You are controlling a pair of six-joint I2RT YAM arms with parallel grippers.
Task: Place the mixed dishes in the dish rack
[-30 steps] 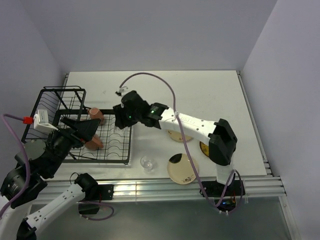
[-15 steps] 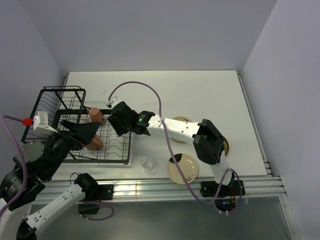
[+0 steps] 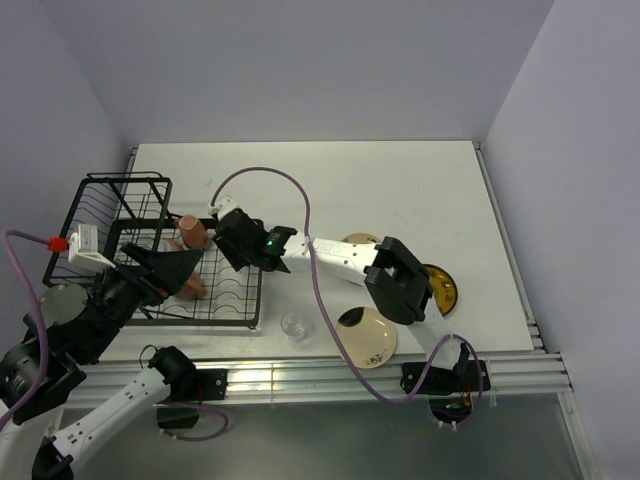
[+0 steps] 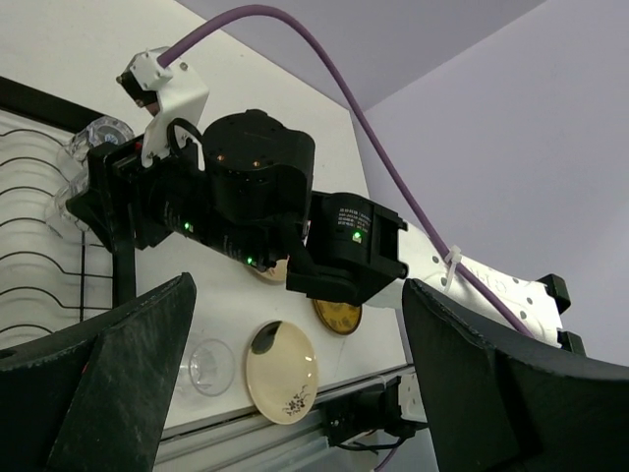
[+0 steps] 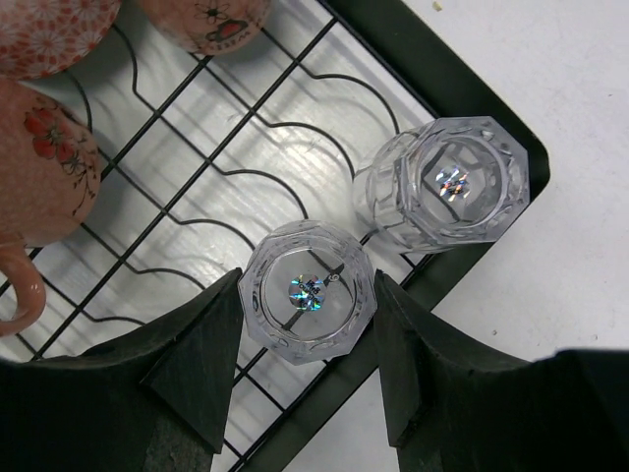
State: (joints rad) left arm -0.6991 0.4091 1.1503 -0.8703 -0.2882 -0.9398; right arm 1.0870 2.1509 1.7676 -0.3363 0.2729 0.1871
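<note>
Glasses: two clear faceted ones on dish rack point(image 5: 447, 285) grid near its corner; one point(image 5: 308, 292) clamped between right gripper point(image 5: 307, 346) fingers, other point(image 5: 452, 187) just beside; left gripper point(image 4: 295, 383) spread wide, holding nothing

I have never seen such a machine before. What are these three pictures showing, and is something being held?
Two robot arms are bolted at the near edge of a white table. The overhead picture comes from a fixed camera above and behind them; the other two come from cameras on each wrist.

The right gripper holds a small clear glass between its fingers, over the black wire dish rack, beside a second glass already in the rack. Two pink mugs are in the rack too.

The left gripper is open and holds nothing.

On the table remain another glass, a cream plate and a yellow-and-dark plate.
</note>
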